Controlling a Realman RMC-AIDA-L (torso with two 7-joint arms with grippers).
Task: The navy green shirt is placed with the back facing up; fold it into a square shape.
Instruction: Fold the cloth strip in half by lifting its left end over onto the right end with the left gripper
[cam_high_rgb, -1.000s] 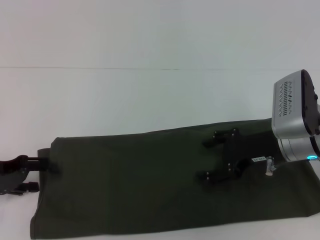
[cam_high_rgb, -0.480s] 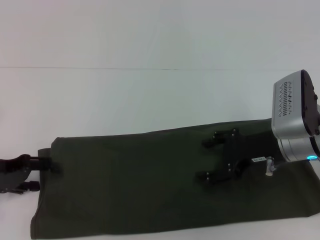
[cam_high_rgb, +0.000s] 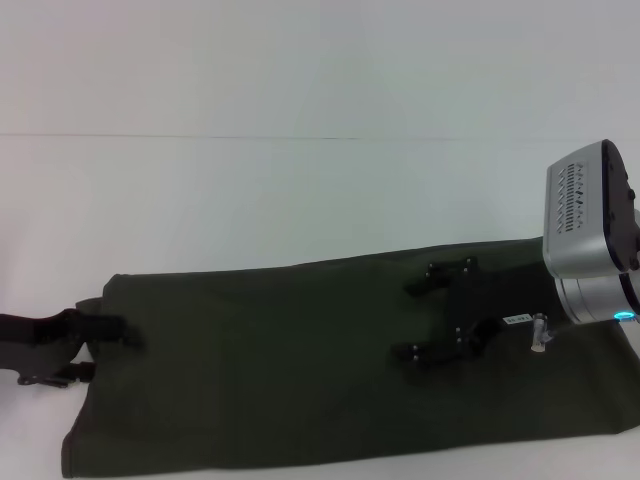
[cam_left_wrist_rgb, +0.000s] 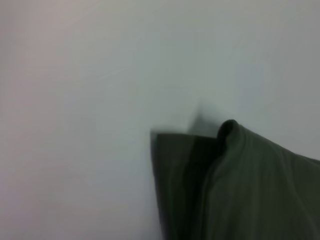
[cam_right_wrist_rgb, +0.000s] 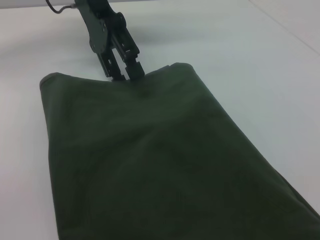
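The navy green shirt (cam_high_rgb: 330, 365) lies flat on the white table (cam_high_rgb: 300, 190) as a long band running from my 9 o'clock side across to 3 o'clock. Its near long edge sits at 6 o'clock, almost at the bottom of my head view, so there is hardly any bare table showing between me and the cloth. The near-left corner (cam_high_rgb: 68, 465) is rounded and slightly lifted.

My left gripper (cam_high_rgb: 105, 335) is at 9 o'clock, low against the table, its fingers reaching onto the short left edge of the shirt. In the right wrist view the two dark fingers (cam_right_wrist_rgb: 122, 65) stand wide apart right at that folded edge, touching the cloth; they pinch no layer, though the tips merge with the dark fabric. The left wrist view shows a layered corner of the shirt (cam_left_wrist_rgb: 225, 175) with bare table beside it.

My right gripper (cam_high_rgb: 440, 320) hovers over the shirt's right part toward 3 o'clock, its two fingers spread wide apart and holding nothing.

Beyond the far long edge, toward 12 o'clock, the table stretches bare and wide, the largest open room in view.
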